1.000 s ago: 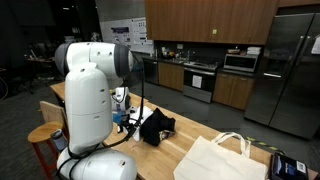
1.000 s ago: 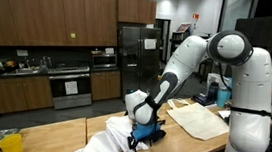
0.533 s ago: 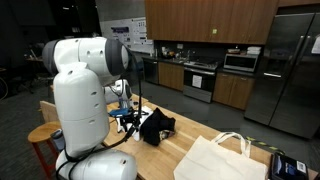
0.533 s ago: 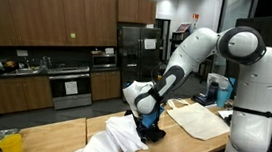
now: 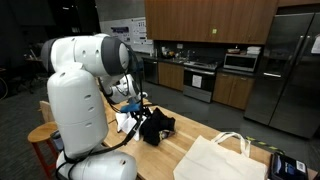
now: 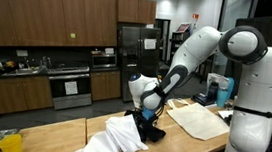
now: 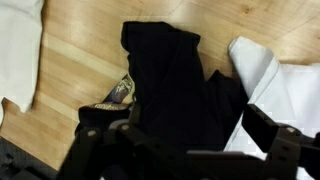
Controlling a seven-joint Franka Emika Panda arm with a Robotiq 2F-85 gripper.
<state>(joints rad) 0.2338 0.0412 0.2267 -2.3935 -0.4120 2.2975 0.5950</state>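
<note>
My gripper (image 6: pixel 147 111) hangs open and empty just above a crumpled black cloth (image 6: pixel 153 132) on the wooden table (image 6: pixel 60 131). A white cloth (image 6: pixel 116 140) lies against the black one. In the wrist view the black cloth (image 7: pixel 175 85) fills the middle, the white cloth (image 7: pixel 285 85) lies to its right, and my two spread fingers (image 7: pixel 182 148) frame the bottom edge. In an exterior view the gripper (image 5: pixel 133 104) is above the black cloth (image 5: pixel 156 127), with the white cloth (image 5: pixel 124 122) beside it.
A flat white bag (image 6: pixel 200 119) lies on the table near the robot base; it also shows in an exterior view (image 5: pixel 216 158) and the wrist view (image 7: pixel 18 50). A blue jug (image 6: pixel 223 92) stands behind it. A stool (image 5: pixel 44 134) stands by the table end. Kitchen cabinets and a fridge are behind.
My gripper has risen from down among the cloths to just above them. The black cloth stays on the table.
</note>
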